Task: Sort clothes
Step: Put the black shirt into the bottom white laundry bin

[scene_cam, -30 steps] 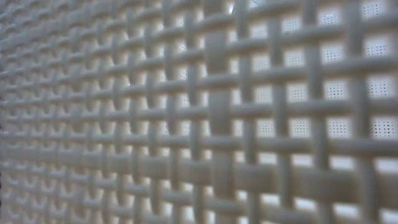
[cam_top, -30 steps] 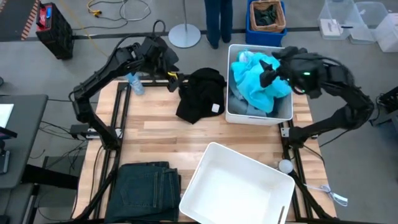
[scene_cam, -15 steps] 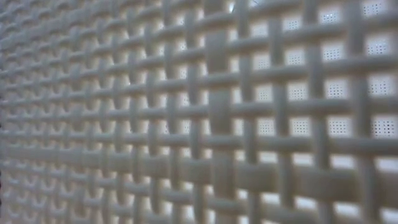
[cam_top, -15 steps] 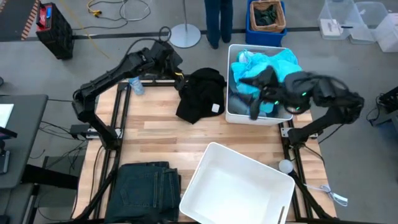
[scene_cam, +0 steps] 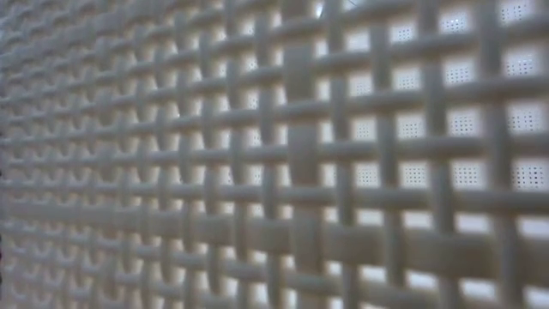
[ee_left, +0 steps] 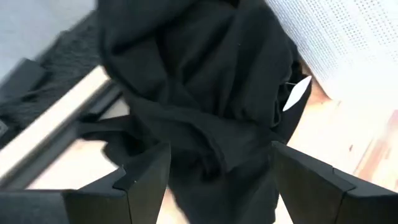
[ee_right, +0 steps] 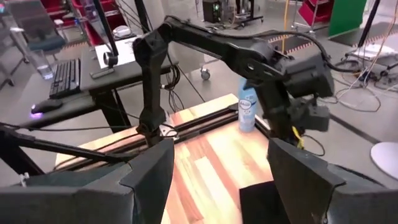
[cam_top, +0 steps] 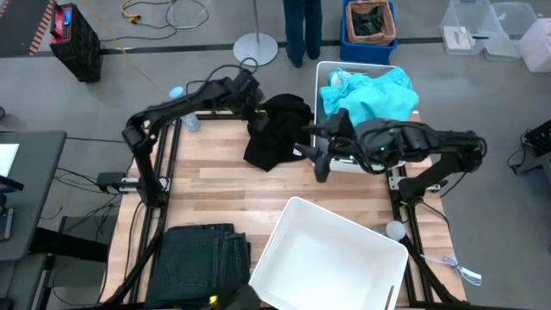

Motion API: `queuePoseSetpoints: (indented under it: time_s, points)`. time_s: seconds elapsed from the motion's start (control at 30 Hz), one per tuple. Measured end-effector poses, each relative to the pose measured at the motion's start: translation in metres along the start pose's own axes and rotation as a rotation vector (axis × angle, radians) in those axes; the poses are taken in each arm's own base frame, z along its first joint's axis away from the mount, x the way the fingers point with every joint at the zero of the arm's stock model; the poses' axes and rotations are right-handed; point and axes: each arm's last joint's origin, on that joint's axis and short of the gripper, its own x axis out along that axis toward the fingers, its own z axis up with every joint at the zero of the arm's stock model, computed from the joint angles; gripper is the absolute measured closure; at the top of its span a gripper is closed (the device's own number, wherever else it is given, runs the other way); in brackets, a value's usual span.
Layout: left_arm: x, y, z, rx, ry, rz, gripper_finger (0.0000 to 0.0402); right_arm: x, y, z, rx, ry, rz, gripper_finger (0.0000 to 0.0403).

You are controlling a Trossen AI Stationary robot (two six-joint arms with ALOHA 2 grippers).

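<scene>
From my remote seat, the biggest thing is the wooden bench [cam_top: 224, 185], with both arms reaching in over its far half. Nearest me on it sits an empty white bin [cam_top: 331, 258], set at an angle; in the low view its woven plastic wall [scene_cam: 274, 154] fills everything, so I get nothing else from that camera. A second white bin [cam_top: 323, 129] stands at the far right of the bench, and the bright turquoise top [cam_top: 370, 96] is heaped inside it, spilling toward its right rim. A pale blue piece [cam_top: 337, 79] shows at the bin's far left corner, though I cannot tell what fabric it is.

The dark greenish-black jeans [cam_top: 202, 256] lie folded flat at the bench's near left corner, just beside the empty bin. The black top [cam_top: 277, 129] is crumpled on the bench's far middle, touching the left wall of the full bin, a small white tag [ee_left: 297, 94] showing at its edge.

The left gripper [cam_top: 250, 93] is at the black top's far left edge; its wrist camera shows the fingers [ee_left: 144, 180] apart with the black cloth spread between and beyond them (not clamped on anything I can see). The right gripper [cam_top: 317, 155] hangs high over the bench just left of the full bin, near the black top's tag corner, fingers [ee_right: 152, 174] spread and holding nothing. A blue-capped spray bottle [ee_right: 247, 106] stands by the bench's far left rail.
</scene>
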Motion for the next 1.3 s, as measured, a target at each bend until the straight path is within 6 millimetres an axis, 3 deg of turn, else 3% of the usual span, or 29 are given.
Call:
queuePoseSetpoints:
  time_s: [0.37,0.57,0.73,0.93,1.17,1.3]
  points:
    - [0.066,0.007,-0.012,-0.152,0.155,-0.096,0.0137,0.002,0.001,0.000,0.088,-0.002,0.001,0.0127]
    - [0.085,0.010,-0.017,-0.161,0.194,-0.089,0.0137,0.002,0.002,0.001,0.110,-0.014,0.005,0.0127]
    - [0.086,0.010,-0.012,-0.153,0.146,-0.098,0.0147,0.003,0.002,0.002,0.117,-0.024,0.007,0.0127]
    - [0.086,0.010,-0.013,-0.144,0.152,-0.096,0.0222,0.003,0.002,0.002,0.118,-0.025,0.006,0.0127]
    - [0.086,0.009,-0.013,-0.125,0.161,-0.144,0.0375,0.003,0.002,0.002,0.118,-0.025,0.005,0.0127]
    - [0.081,0.005,-0.014,-0.104,0.172,-0.177,0.0397,0.003,0.001,0.002,0.117,-0.025,0.005,0.0127]
